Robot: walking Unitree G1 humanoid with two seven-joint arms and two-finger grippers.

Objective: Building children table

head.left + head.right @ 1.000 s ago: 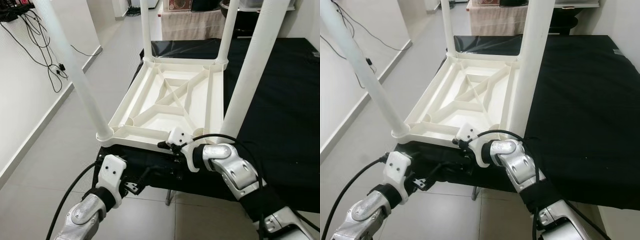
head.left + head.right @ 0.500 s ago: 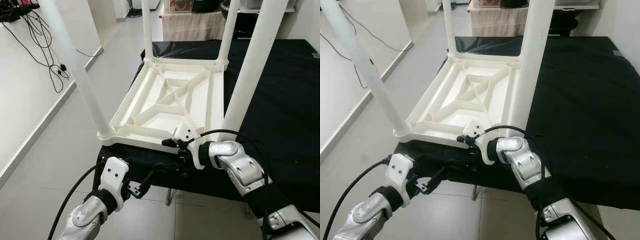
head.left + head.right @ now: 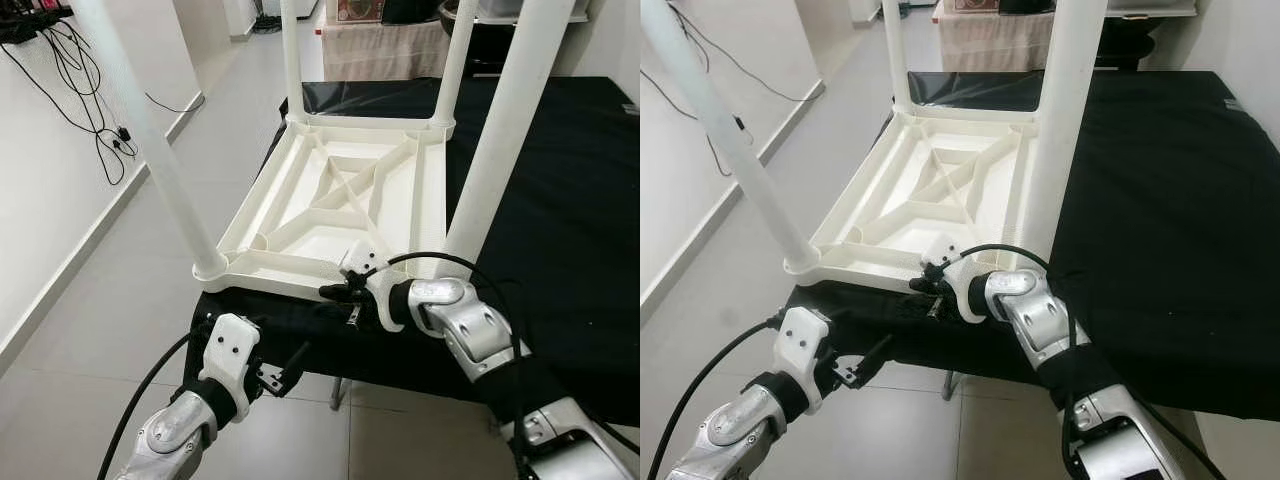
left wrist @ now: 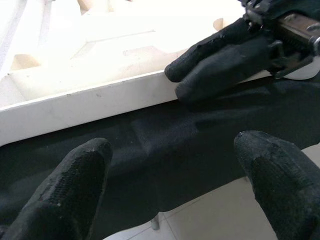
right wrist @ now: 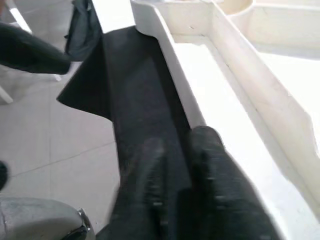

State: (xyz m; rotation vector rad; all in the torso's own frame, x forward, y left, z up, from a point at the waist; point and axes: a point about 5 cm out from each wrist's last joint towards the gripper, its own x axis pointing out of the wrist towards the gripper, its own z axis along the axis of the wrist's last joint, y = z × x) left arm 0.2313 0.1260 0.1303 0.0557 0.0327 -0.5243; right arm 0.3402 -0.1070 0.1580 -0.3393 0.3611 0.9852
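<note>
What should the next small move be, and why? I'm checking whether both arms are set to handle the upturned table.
Probably bring the left end effector up to the near rim of the white table. It hangs open in front of the black cloth, touching nothing, while the right end effector rests shut against that rim. One contact looks too little to steady a table with four legs up.

All 4 table legs (image 3: 153, 140) cut off above, feet unseen

Pale grey tiled floor (image 3: 90, 330) runs beside my black-draped counter (image 3: 570, 200); black cables (image 3: 85, 95) hang on the white wall (image 3: 40, 190).
</note>
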